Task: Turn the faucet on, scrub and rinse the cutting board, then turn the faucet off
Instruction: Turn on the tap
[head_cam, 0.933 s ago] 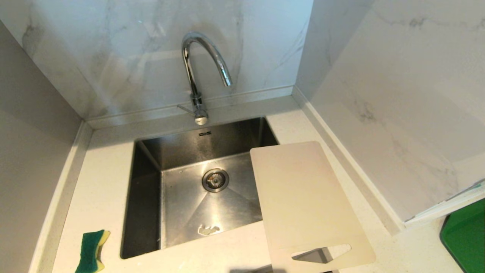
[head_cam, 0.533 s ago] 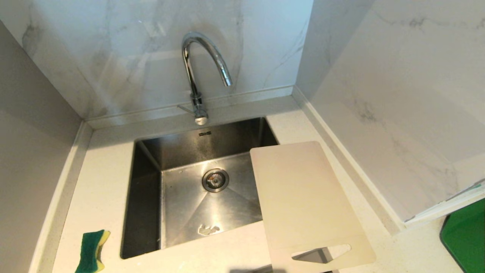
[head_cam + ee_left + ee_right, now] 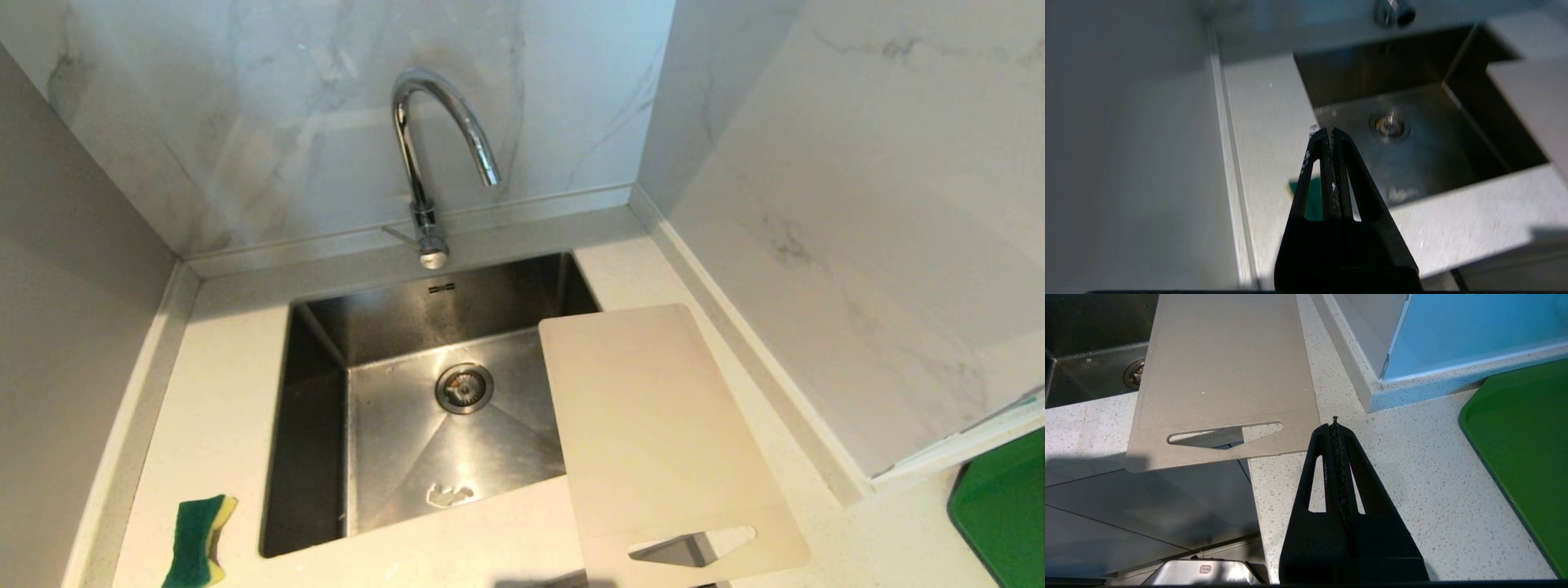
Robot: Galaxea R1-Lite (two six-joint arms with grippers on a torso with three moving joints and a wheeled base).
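The chrome gooseneck faucet (image 3: 424, 163) stands behind the steel sink (image 3: 314, 425), its thin lever pointing left at the base; no water runs. The off-white cutting board (image 3: 653, 433) lies flat over the sink's right rim and counter, its handle cut-out overhanging the front edge; it also shows in the right wrist view (image 3: 1220, 371). Neither arm shows in the head view. My left gripper (image 3: 1330, 131) is shut and empty, held above the counter left of the sink. My right gripper (image 3: 1335, 424) is shut and empty, above the counter just right of the board's handle end.
A green and yellow sponge (image 3: 198, 541) lies on the counter at the sink's front left corner. A green tray (image 3: 1000, 510) sits at the far right. Marble walls close in behind and on the right; a grey wall stands on the left.
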